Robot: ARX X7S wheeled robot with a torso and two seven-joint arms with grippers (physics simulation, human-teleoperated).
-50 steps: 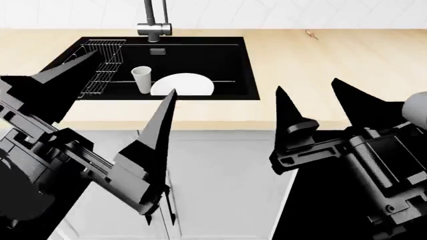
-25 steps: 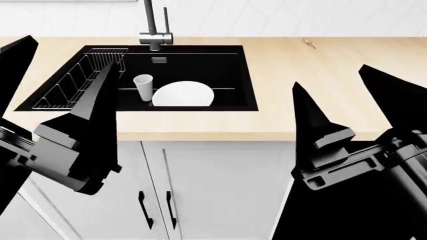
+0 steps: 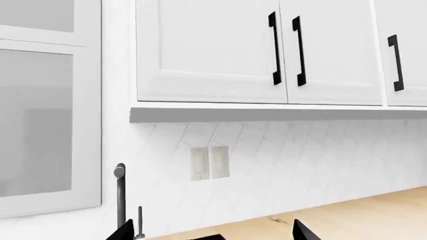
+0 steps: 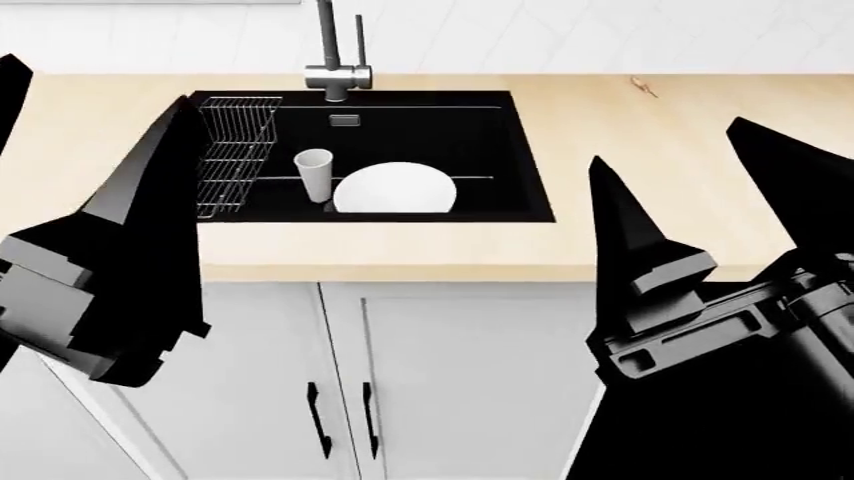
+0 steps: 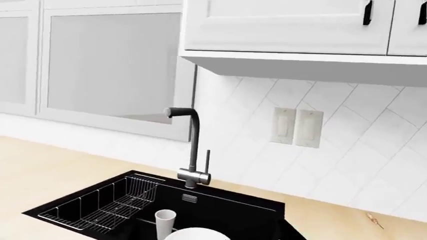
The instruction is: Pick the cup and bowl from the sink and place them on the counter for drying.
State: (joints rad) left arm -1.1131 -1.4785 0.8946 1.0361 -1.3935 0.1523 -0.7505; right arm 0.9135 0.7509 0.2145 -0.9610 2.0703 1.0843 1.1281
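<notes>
The small white cup (image 4: 314, 173) stands upright in the black sink (image 4: 494, 150), touching or just left of the white bowl (image 4: 394, 189), which leans in the basin. Both also show in the right wrist view, the cup (image 5: 165, 222) and the bowl (image 5: 197, 234) at the picture's edge. My left gripper (image 4: 94, 85) is open and empty, in front of the counter (image 4: 641, 170) left of the sink. My right gripper (image 4: 667, 142) is open and empty, over the counter's front edge right of the sink. In the left wrist view only the fingertips (image 3: 301, 231) show.
A wire rack (image 4: 238, 150) sits in the sink's left part and a grey tap (image 4: 338, 62) stands behind it. A small brown object (image 4: 645, 87) lies on the counter at the back right. White cabinet doors (image 4: 441, 380) are below, wall cupboards (image 3: 213, 50) above.
The head view has shifted, so the sink now sits further right. My left gripper has stayed on the left side. My right gripper has barely moved.
</notes>
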